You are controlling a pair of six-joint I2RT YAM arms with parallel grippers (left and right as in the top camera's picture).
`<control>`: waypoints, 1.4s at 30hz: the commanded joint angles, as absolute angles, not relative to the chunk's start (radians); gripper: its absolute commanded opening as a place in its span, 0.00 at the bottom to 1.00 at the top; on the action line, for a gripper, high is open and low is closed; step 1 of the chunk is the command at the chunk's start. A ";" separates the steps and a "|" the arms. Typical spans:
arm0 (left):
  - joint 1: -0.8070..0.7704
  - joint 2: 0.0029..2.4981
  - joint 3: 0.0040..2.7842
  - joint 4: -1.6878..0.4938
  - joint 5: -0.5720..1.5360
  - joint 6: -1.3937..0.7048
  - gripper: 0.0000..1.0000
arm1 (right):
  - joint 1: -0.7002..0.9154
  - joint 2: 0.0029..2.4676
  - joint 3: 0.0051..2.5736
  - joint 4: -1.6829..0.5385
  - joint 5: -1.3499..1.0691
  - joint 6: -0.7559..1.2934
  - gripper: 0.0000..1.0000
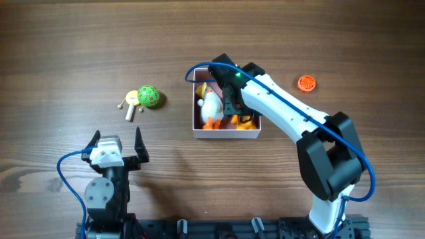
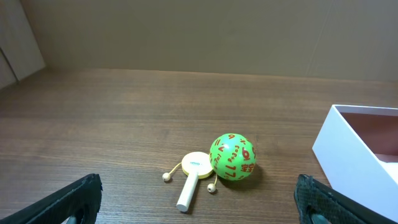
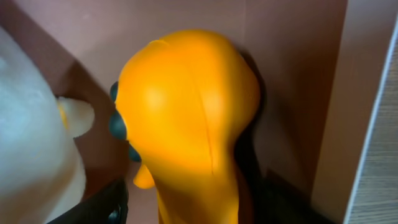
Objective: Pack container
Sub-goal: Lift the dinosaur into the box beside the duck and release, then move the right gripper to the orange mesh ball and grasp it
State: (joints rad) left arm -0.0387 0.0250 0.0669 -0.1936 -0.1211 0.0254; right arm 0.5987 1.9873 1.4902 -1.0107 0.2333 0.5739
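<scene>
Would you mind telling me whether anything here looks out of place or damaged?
Nothing looks damaged or spilled. The container sits upright with toys inside; only the green ball, the yellow rattle drum and the orange disc lie outside it on the table.

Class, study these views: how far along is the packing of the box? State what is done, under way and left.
Done: a white toy and an orange toy lie in the container. Under way: the right claw reaches inside by the orange toy; its grip is hidden. Left: the green ball, yellow drum toy and orange disc lie outside on the table; the left claw hangs open, empty.
</scene>
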 commanded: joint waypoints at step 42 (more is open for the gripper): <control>-0.033 0.016 0.060 -0.190 -0.105 0.041 1.00 | 0.008 2.153 1.680 -0.998 0.103 0.178 1.00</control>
State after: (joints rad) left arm -0.0387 0.0250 0.0673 -0.1936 -0.1215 0.0254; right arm 0.0067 2.1361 1.6878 -1.0149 0.1123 0.2207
